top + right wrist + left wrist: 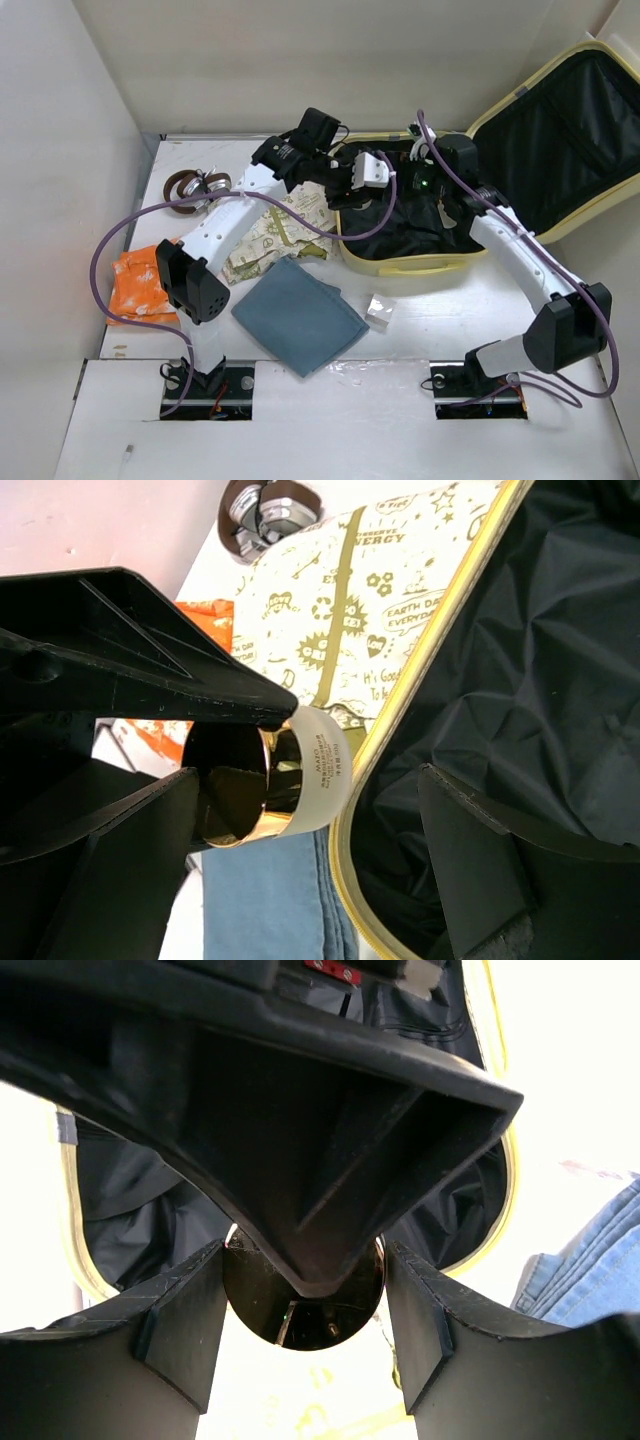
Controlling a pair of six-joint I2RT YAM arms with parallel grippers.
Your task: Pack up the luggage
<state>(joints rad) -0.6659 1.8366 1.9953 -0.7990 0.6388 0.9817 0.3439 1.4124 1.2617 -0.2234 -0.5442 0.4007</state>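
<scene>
Closest to the lens in the left wrist view, the left gripper point(305, 1280) pinches a small round jar point(300, 1310) between its two black fingers, with the jar's dark, mirror-like gold cap facing the camera. One finger of the right gripper point(310, 780) crosses just above it. That gripper's jaws stand spread wide on either side of the jar and grip nothing. From the right wrist, the jar shows a cream body with small print and hangs at the yellow left rim of the luggage point(420, 265). This is a pale yellow suitcase lying open at the far right of the table, black lining up and lid raised toward the back corner. The step looks like getting the jar inside. It is best handed over, with the right gripper closing on it before the left one lets go. On the white table point(450, 320) beside the case lie a cream printed cloth point(275, 235), a folded blue cloth point(300, 315), an orange packet point(135, 285), a small shiny packet point(380, 312) and a brown-strapped item point(195, 188). Plain pale panels point(60, 150) wall in the space.
</scene>
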